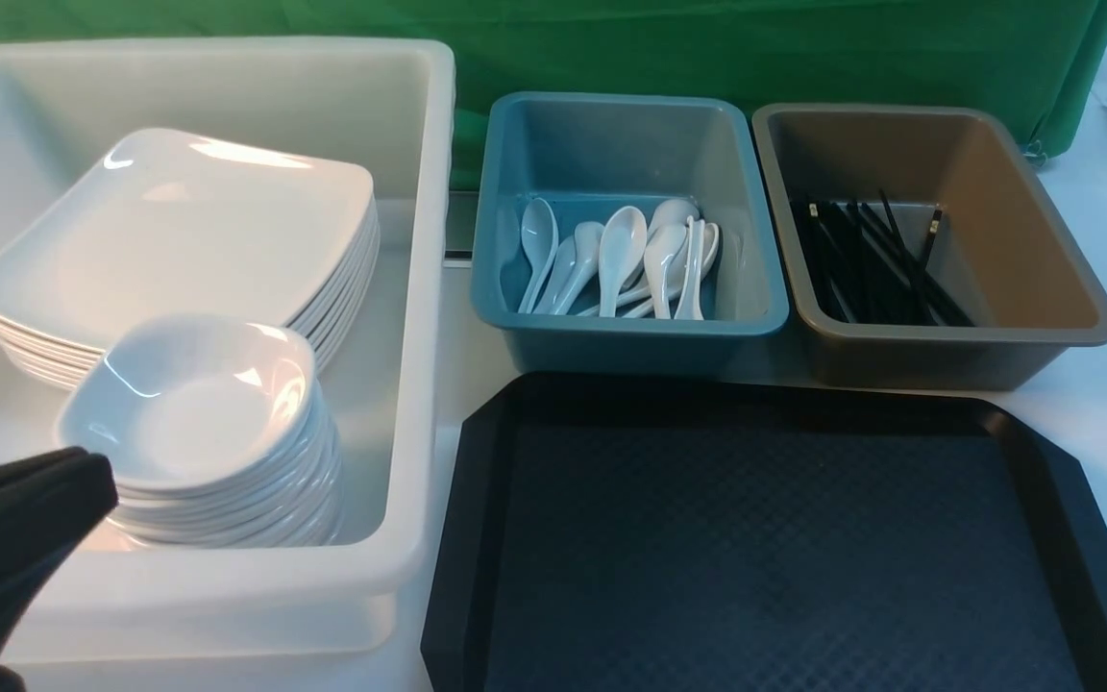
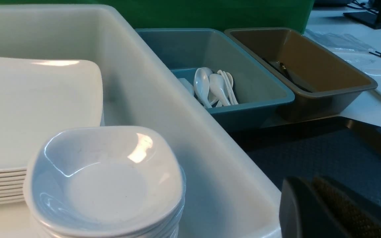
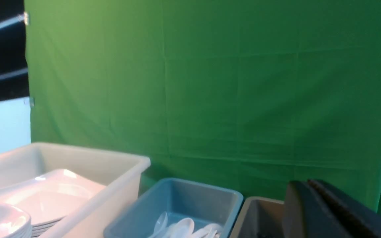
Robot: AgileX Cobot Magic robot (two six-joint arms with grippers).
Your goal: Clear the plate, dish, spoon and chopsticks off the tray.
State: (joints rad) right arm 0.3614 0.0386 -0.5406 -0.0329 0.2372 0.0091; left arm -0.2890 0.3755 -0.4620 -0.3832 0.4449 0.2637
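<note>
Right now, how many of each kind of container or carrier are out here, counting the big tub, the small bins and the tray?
White tub: 1
Blue bin: 1
Brown bin: 1
Black tray: 1
Total: 4

In the front view, you look forward and steeply down from close above the tray, with the white bin at 9 to 10 o'clock. The left wrist view faces forward and down, nearer the small dishes. The right wrist view looks forward almost level, mostly at the green cloth. Both wrist views share the white bin and the blue bin.
</note>
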